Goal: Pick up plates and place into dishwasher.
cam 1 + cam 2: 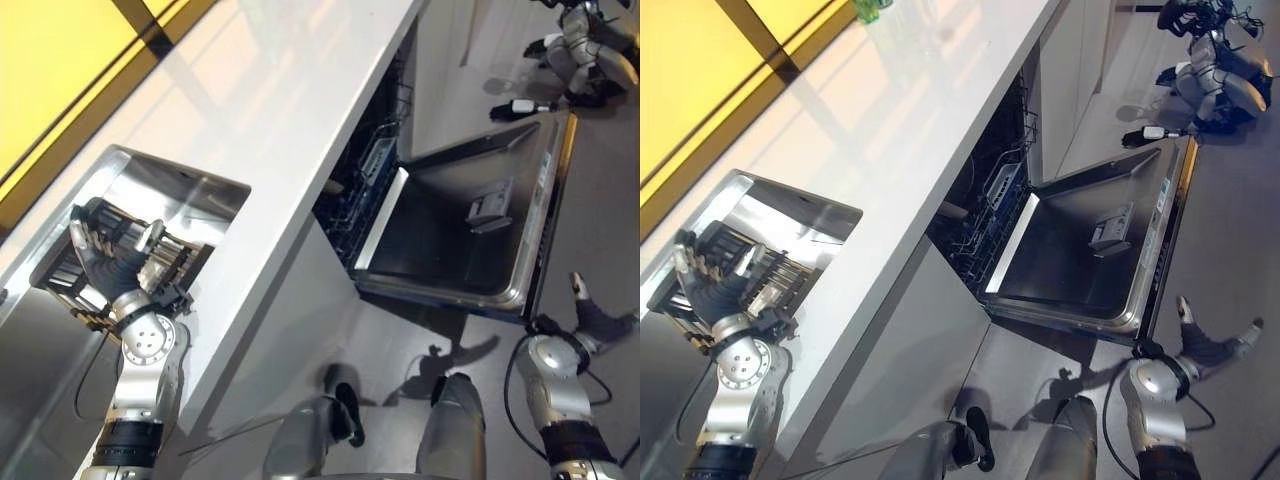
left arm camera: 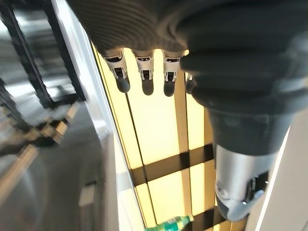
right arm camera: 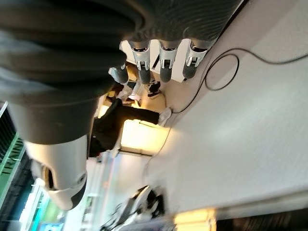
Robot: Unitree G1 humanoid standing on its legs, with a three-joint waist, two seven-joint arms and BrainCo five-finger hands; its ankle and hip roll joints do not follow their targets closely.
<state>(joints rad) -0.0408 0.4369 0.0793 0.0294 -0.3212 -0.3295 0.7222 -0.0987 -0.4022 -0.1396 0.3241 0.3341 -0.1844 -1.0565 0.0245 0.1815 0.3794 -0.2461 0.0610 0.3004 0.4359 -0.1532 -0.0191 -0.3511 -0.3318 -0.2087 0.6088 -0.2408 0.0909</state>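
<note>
Left hand sits over the sink at far left, fingers relaxed and holding nothing. I can't pick out a single plate; a dark rack sits under the palm. Risk: fingers snag the rack bars instead of a plate rim. Dishwasher is right of the counter, door dropped flat, so a carried plate could clip the counter edge. Right hand hangs low near the door corner, spread, empty, and could bump it.
</note>
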